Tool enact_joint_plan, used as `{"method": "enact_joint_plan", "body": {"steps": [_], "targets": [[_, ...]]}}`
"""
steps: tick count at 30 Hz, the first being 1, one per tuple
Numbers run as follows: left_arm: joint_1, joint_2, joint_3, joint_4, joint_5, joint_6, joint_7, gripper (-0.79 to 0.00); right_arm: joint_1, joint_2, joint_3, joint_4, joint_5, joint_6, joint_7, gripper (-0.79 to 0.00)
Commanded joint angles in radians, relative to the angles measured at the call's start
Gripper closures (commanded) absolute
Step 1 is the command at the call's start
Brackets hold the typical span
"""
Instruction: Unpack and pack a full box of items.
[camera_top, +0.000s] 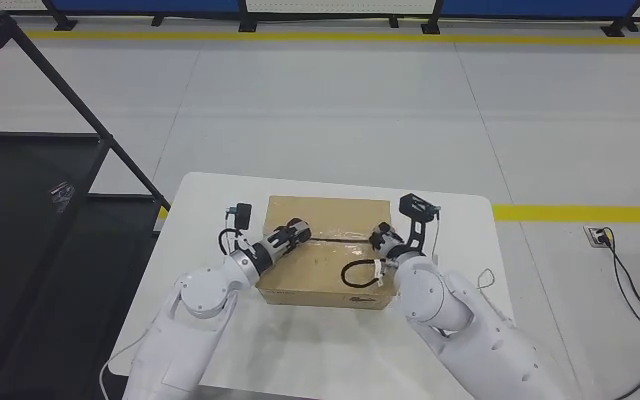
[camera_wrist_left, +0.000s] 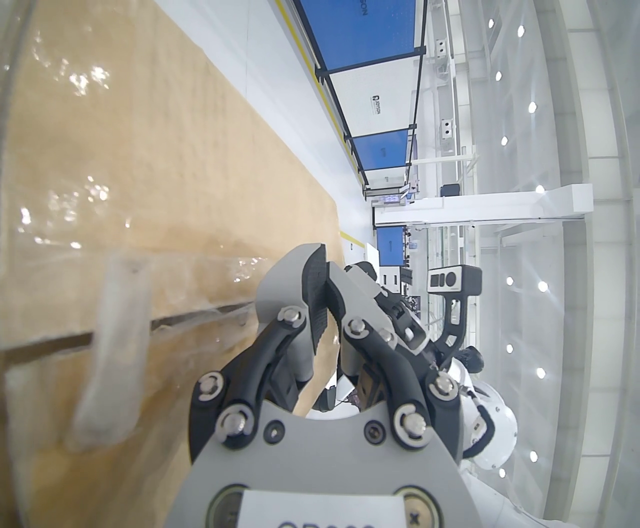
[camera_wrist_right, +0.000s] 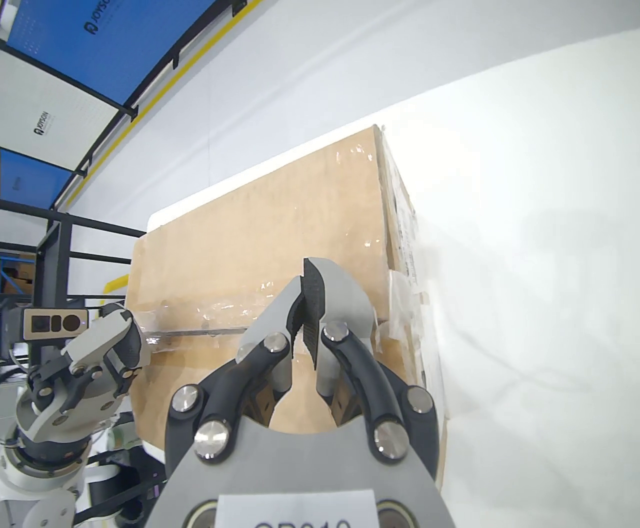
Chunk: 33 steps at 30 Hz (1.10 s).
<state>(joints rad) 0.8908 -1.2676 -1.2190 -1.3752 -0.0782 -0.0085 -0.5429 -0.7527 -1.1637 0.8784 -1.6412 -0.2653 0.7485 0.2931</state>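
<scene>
Cardboard, brown and plain: one box (camera_top: 325, 268) sits in the middle of the white counter (camera_top: 215, 205), its long side running across the robot's front. Its two top flaps are shut and meet in one seam (camera_wrist_right: 200, 331) along the length of the lid. A single strip of clear tape (camera_wrist_right: 225, 307), wrinkled and shiny, lies over that seam. Two tools are over the lid, one near each end of the seam. The left tool (camera_top: 296, 234) is by the left end, its two fingers pressed together, pad against pad. The right tool (camera_top: 381, 238) is by the right end, its two fingers likewise pressed together. Whether either tip touches the tape, I cannot tell.
</scene>
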Motion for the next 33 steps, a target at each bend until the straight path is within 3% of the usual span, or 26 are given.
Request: {"method": "enact_joint_plan", "body": {"steps": [1, 10, 28, 33], "targets": [[0.003, 0.001, -0.005, -0.002, -0.001, -0.001, 0.000, 0.000, 0.012, -0.002, 0.024, 0.020, 0.040, 0.006, 0.043, 0.000], [0.038, 0.013, -0.070, -0.035, -0.013, -0.011, 0.016, 0.000, 0.004, -0.007, 0.080, 0.035, 0.072, 0.049, 0.075, 0.000], [0.182, 0.049, -0.278, -0.103, -0.060, -0.031, 0.057, 0.000, -0.031, -0.011, 0.136, 0.008, 0.068, 0.056, 0.118, 0.000], [0.207, 0.051, -0.260, -0.178, -0.043, -0.042, 0.019, 0.000, -0.052, -0.015, 0.157, -0.017, 0.074, 0.020, 0.076, 0.000]]}}
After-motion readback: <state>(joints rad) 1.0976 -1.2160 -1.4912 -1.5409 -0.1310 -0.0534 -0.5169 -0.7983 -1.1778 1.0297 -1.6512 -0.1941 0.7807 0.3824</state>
